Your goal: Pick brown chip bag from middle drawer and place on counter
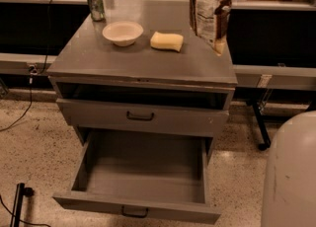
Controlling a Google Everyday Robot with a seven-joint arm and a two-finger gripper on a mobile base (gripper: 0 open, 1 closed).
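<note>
The brown chip bag (208,5) hangs upright over the back right part of the counter (143,62); whether its bottom edge touches the top I cannot tell. My gripper (220,43) comes down from the top edge of the view and is shut on the bag, with a tan patch (219,48) showing at the bag's lower right corner. The middle drawer (136,207) is pulled fully out with nothing inside.
On the counter stand a white bowl (122,32), a yellow sponge (167,41) and a green can (96,4). The drawer front above (140,117) is slightly open. My white body (291,171) fills the lower right. A black stand leg (259,122) is right of the cabinet.
</note>
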